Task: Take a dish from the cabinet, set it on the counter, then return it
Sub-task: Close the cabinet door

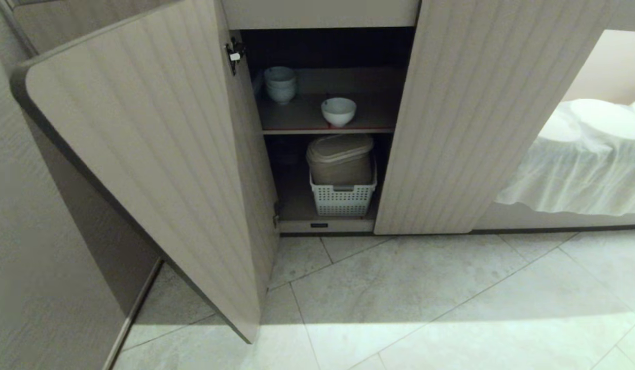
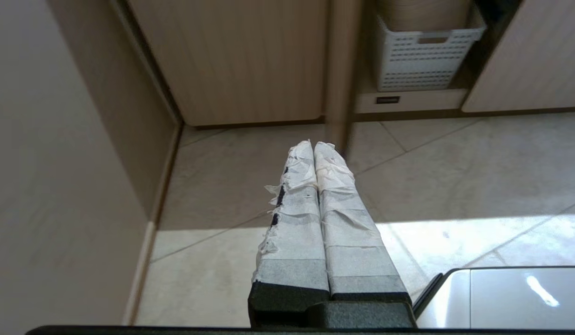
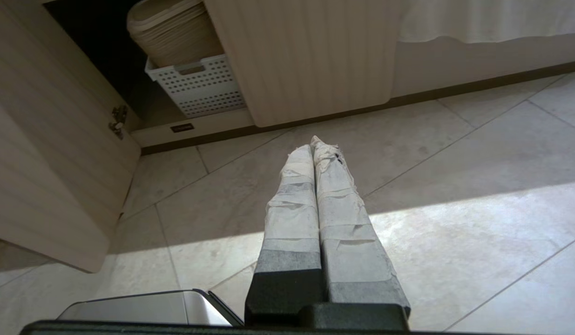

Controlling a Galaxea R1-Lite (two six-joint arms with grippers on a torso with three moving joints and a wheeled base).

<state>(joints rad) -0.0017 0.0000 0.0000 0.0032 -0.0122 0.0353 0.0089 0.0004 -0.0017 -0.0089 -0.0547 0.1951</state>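
The floor (image 1: 425, 303) is made of big pale grey tiles, and a bright patch of light lies across it. Behind the floor stands the cabinet (image 1: 451, 118), which is low and light brown with thin lines running up and down its doors. Its left door (image 1: 142, 154) is swung wide open and its right door is shut. Inside you can see two shelves. The top shelf (image 1: 327, 128) has a red front edge. The dish (image 1: 339, 111), a small white bowl, sits upright on this top shelf, near the front and toward the right. Further back on the left of the same shelf is a stack of bowls (image 1: 280, 84), well apart from the dish. On the bottom shelf sits a white basket with holes (image 1: 343, 198), and a beige tub with a lid (image 1: 341, 156) stands inside it. To the right of the cabinet there is a white cloth (image 1: 579, 164) hanging over something. The left gripper (image 2: 314, 145) hangs low over the floor in front of the cabinet, and its two taped fingers (image 2: 296, 214) are pressed together with nothing between them. The right gripper (image 3: 311, 144) hangs over the floor too, with its taped fingers pressed together and holding nothing. Both grippers are well apart from the dish.
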